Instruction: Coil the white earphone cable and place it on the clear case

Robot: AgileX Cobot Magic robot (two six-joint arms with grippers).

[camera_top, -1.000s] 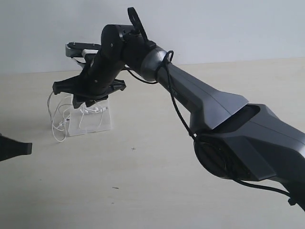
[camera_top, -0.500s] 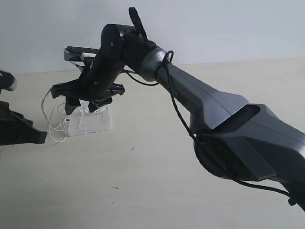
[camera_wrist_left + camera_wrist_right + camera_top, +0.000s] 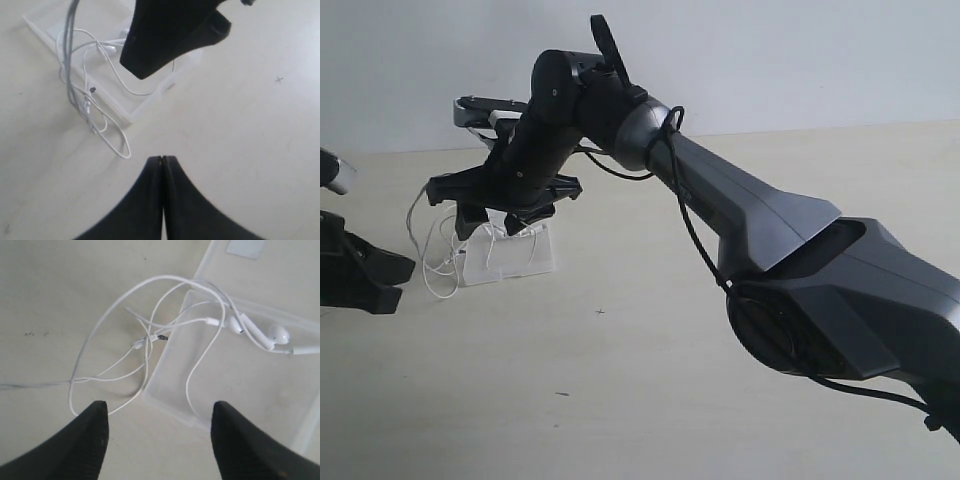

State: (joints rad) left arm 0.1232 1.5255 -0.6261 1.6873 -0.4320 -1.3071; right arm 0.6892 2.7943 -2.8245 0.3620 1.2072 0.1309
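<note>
The white earphone cable (image 3: 150, 337) lies in loose loops, partly on the clear case (image 3: 240, 385) and partly on the table beside it. Its earbuds (image 3: 275, 333) rest on the case. In the exterior view the cable (image 3: 438, 262) and the case (image 3: 527, 258) sit at the far left. My right gripper (image 3: 495, 220) hangs just above them, reaching across from the right. It is open (image 3: 160, 410) with nothing between its fingers. My left gripper (image 3: 162, 159) is shut and empty, low over the table a short way from the cable's outer loop (image 3: 122, 150). It shows at the left edge (image 3: 395, 275).
The right arm (image 3: 770, 230) stretches across the middle of the pale table, with a thick black cable (image 3: 695, 230) hanging along it. A white wall stands behind. A whitish patch (image 3: 245, 247) marks one corner of the case. One right finger (image 3: 170, 35) hangs over the case in the left wrist view.
The right gripper's jaws have spread wider above the case and the cable loops have settled. The left gripper has come further into view at the left edge.
</note>
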